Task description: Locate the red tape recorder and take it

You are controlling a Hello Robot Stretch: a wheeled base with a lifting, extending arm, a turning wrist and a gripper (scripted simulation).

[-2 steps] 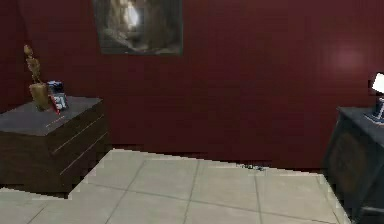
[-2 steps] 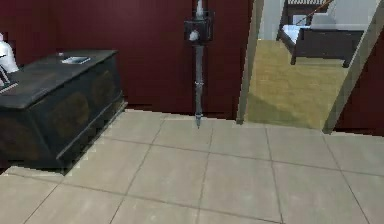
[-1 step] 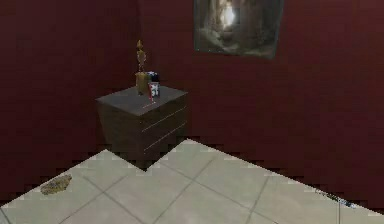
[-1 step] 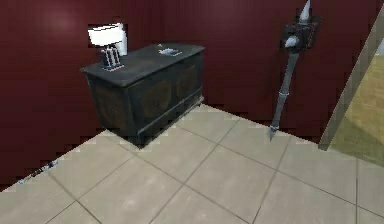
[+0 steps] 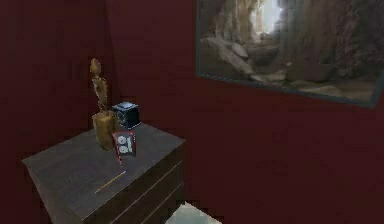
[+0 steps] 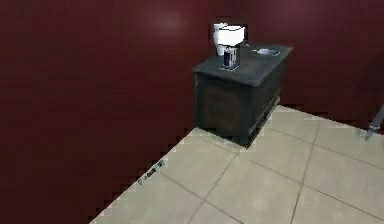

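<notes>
A small red tape recorder (image 5: 125, 144) leans upright on top of a dark wooden dresser (image 5: 70, 165) at the forward view's lower left. Right behind it sits a dark cube-shaped box (image 5: 126, 113). A tall wooden figure statue (image 5: 99, 98) stands beside it toward the left. A thin pale stick (image 5: 110, 184) lies on the dresser top nearer the front edge.
Dark red walls close in behind the dresser, with a large framed cave picture (image 5: 290, 45) at upper right. In the arm side view a dark cabinet (image 6: 236, 100) in the corner carries a white-shaded lamp (image 6: 227, 42). Pale floor tiles (image 6: 250, 180) spread before it.
</notes>
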